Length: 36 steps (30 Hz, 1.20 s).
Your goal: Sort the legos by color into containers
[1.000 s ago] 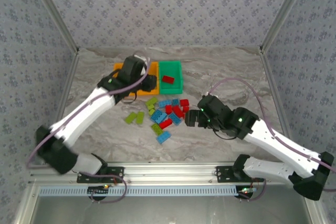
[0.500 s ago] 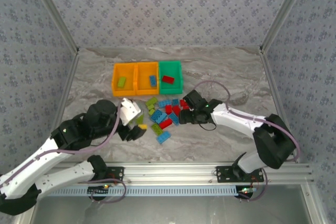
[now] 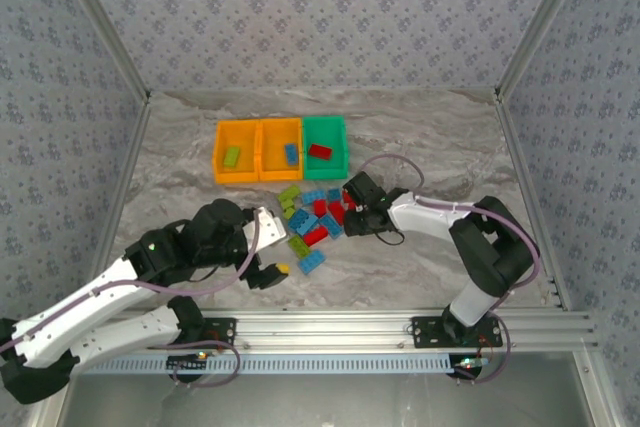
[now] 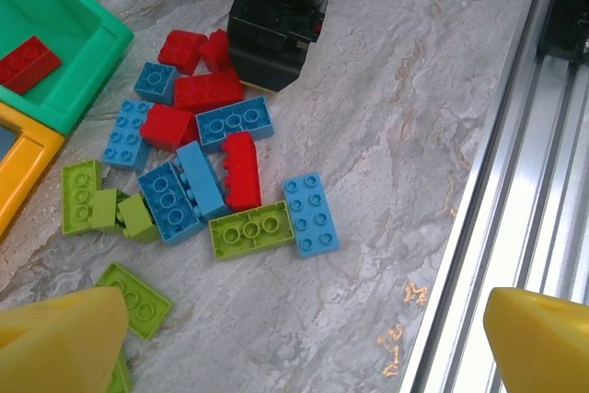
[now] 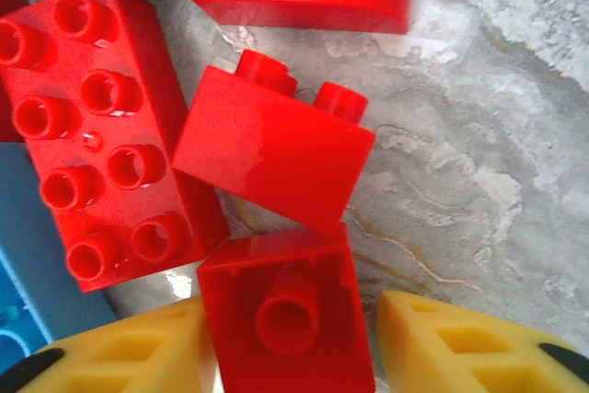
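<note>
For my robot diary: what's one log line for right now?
left claw: open | right claw: on red brick | bins: nearly empty

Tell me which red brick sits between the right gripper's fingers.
The upside-down red brick, its hollow underside facing the wrist camera; the neighbouring red bricks show their studs.

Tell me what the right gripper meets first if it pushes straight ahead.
The upturned red brick between the right gripper's fingers, it seems; beyond it lies a second red brick on its side. Depth is unclear.

Three bins [image 3: 275,147] side by side at far centre of table [image 3: 430,147], a brick [image 3: 290,154] in each. Loose bricks [image 3: 315,215] heaped just before them.
</note>
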Each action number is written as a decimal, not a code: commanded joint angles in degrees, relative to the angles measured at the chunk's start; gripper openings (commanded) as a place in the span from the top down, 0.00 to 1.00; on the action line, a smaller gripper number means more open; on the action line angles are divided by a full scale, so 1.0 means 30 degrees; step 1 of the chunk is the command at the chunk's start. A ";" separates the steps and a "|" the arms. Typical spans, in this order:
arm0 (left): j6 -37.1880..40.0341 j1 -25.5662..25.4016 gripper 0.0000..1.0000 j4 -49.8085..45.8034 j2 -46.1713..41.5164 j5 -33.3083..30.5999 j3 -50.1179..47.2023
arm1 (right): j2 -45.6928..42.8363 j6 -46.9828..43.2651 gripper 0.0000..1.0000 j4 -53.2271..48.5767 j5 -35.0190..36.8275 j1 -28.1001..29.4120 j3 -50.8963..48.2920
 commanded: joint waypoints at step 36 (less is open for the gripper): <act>-0.8630 0.1238 0.01 0.0002 -0.0128 -0.5706 -0.0450 | 0.7646 -0.3304 0.51 -0.5967 0.1022 -0.1209 1.8381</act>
